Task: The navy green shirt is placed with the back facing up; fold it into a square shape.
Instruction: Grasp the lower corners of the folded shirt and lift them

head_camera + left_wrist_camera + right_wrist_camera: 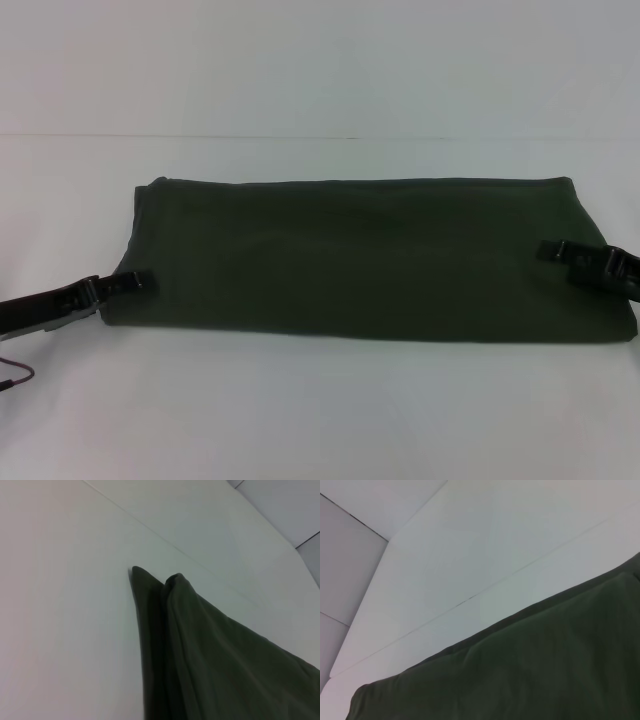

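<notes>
Where both hands meet cloth, navy green shirt [350,255], long matte folded oblong.

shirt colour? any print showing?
Dark olive green shirt, plain, no print visible. Head view shows it best.

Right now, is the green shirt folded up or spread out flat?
Folded. The navy green shirt lies as a long band, no sleeves showing, with stacked layers at its end.

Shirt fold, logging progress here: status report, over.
Left gripper at shirt's left end, right gripper at its right end. Navy green shirt already folded into a long flat band, not yet square. White table; nothing in the way.
</notes>
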Robot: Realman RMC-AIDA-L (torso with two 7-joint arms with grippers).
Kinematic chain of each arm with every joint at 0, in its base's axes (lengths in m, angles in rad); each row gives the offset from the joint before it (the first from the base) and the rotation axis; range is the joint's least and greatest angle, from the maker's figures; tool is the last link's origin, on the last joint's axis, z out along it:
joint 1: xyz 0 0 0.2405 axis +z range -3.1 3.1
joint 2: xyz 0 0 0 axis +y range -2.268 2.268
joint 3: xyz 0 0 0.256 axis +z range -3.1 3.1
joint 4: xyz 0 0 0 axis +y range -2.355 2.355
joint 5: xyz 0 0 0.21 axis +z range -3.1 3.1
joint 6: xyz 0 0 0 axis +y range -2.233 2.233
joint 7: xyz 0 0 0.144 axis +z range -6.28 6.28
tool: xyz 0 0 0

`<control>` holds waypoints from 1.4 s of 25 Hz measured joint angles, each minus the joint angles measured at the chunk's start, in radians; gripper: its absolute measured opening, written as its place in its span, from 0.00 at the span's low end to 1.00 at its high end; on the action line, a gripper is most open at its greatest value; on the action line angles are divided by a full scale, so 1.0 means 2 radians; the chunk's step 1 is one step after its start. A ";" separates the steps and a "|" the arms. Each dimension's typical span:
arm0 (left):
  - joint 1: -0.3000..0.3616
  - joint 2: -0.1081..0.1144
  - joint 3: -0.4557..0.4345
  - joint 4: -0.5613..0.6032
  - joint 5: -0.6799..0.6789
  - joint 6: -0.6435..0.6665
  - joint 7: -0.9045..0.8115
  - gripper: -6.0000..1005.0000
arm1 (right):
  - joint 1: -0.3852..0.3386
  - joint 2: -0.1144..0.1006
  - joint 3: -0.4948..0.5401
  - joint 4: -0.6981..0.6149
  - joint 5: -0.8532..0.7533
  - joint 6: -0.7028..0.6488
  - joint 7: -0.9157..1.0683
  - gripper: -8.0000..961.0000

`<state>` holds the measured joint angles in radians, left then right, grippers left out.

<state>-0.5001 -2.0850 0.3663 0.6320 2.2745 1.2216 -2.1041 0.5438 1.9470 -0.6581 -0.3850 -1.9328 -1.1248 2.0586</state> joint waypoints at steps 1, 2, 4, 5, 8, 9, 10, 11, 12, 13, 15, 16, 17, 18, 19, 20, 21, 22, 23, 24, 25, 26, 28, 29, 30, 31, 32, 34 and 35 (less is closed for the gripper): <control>0.000 0.000 0.001 0.000 0.000 0.002 -0.001 0.86 | 0.000 0.000 0.000 0.000 0.000 0.000 0.000 0.91; -0.001 0.001 0.003 0.000 0.001 0.004 -0.002 0.86 | 0.000 0.000 0.000 0.000 0.000 0.000 0.000 0.91; -0.002 0.001 0.015 0.002 0.005 0.006 -0.007 0.86 | 0.000 0.000 0.001 0.000 0.000 0.000 0.000 0.91; -0.002 0.001 0.015 0.002 0.005 0.006 -0.007 0.83 | 0.000 0.000 0.001 0.000 0.000 0.000 0.000 0.91; -0.003 0.000 0.025 0.006 0.010 0.002 -0.008 0.74 | 0.000 0.000 0.002 0.000 0.000 -0.001 0.000 0.91; -0.003 0.000 0.025 0.006 0.011 0.002 -0.008 0.70 | 0.000 0.000 0.002 0.000 0.000 -0.001 0.000 0.91; -0.004 0.000 0.026 0.006 0.012 0.001 -0.008 0.66 | 0.000 0.000 0.002 0.000 0.000 -0.002 0.000 0.91; -0.004 0.000 0.026 0.006 0.013 0.001 -0.008 0.62 | 0.000 0.000 0.002 -0.001 0.000 -0.002 0.000 0.91; -0.004 0.000 0.026 0.006 0.013 0.001 -0.008 0.58 | 0.000 0.000 0.002 -0.001 0.000 -0.002 0.000 0.91; -0.005 0.000 0.026 0.006 0.013 0.001 -0.008 0.54 | -0.001 0.000 0.002 -0.001 0.000 -0.003 0.000 0.91; -0.005 0.000 0.026 0.006 0.013 0.001 -0.008 0.45 | -0.002 0.000 0.002 -0.001 0.000 -0.003 0.000 0.91; -0.005 0.001 0.026 0.006 0.013 0.001 -0.008 0.41 | -0.002 -0.001 0.001 -0.001 0.000 -0.003 0.000 0.91; -0.005 0.001 0.026 0.007 0.014 0.001 -0.008 0.37 | -0.002 -0.001 0.001 -0.001 0.000 -0.003 0.000 0.91; -0.005 0.001 0.026 0.007 0.014 0.002 -0.008 0.33 | -0.002 -0.002 0.001 -0.001 0.000 -0.003 0.000 0.91; -0.005 0.001 0.026 0.007 0.015 0.002 -0.008 0.31 | -0.002 -0.003 0.001 -0.001 0.000 -0.004 0.000 0.91; -0.005 0.001 0.026 0.007 0.015 0.002 -0.008 0.29 | -0.003 -0.005 0.001 -0.001 0.000 -0.004 0.001 0.91; -0.005 0.001 0.026 0.008 0.015 0.003 -0.008 0.27 | -0.003 -0.006 0.001 -0.001 -0.002 -0.005 0.003 0.91; -0.005 0.001 0.026 0.008 0.015 0.004 -0.008 0.25 | -0.003 -0.011 0.001 -0.006 -0.013 -0.010 0.015 0.91; -0.005 0.001 0.026 0.008 0.016 0.004 -0.008 0.22 | -0.003 -0.014 0.001 -0.013 -0.025 -0.014 0.030 0.91; -0.005 0.001 0.026 0.008 0.016 0.004 -0.008 0.20 | -0.003 -0.014 0.001 -0.013 -0.025 -0.014 0.030 0.91; -0.005 0.001 0.026 0.008 0.016 0.005 -0.008 0.18 | -0.002 -0.018 0.001 -0.029 -0.047 -0.024 0.055 0.91; -0.005 0.001 0.026 0.008 0.016 0.005 -0.008 0.16 | -0.002 -0.021 0.001 -0.043 -0.065 -0.032 0.078 0.91; -0.005 0.001 0.026 0.010 0.016 0.009 -0.008 0.11 | 0.000 -0.031 0.001 -0.079 -0.108 -0.051 0.141 0.91; -0.005 0.002 0.026 0.010 0.017 0.009 -0.008 0.10 | 0.002 -0.036 0.001 -0.097 -0.132 -0.059 0.177 0.91; -0.005 0.002 0.026 0.010 0.017 0.009 -0.008 0.08 | 0.006 -0.044 0.001 -0.108 -0.156 -0.067 0.211 0.91; -0.005 0.002 0.026 0.010 0.019 0.009 -0.008 0.06 | 0.012 -0.052 0.001 -0.114 -0.176 -0.074 0.238 0.91; -0.005 0.002 0.026 0.010 0.020 0.010 -0.008 0.05 | 0.018 -0.060 0.001 -0.116 -0.194 -0.083 0.259 0.91; -0.005 0.002 0.026 0.011 0.022 0.010 -0.008 0.01 | 0.031 -0.068 0.001 -0.114 -0.220 -0.094 0.280 0.91; -0.006 0.002 0.026 0.011 0.022 0.010 -0.008 0.01 | 0.038 -0.069 0.001 -0.114 -0.230 -0.097 0.287 0.91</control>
<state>-0.5118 -2.0814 0.4191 0.6533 2.3194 1.2425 -2.1200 0.6191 1.8081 -0.6566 -0.6121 -2.3929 -1.3178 2.6322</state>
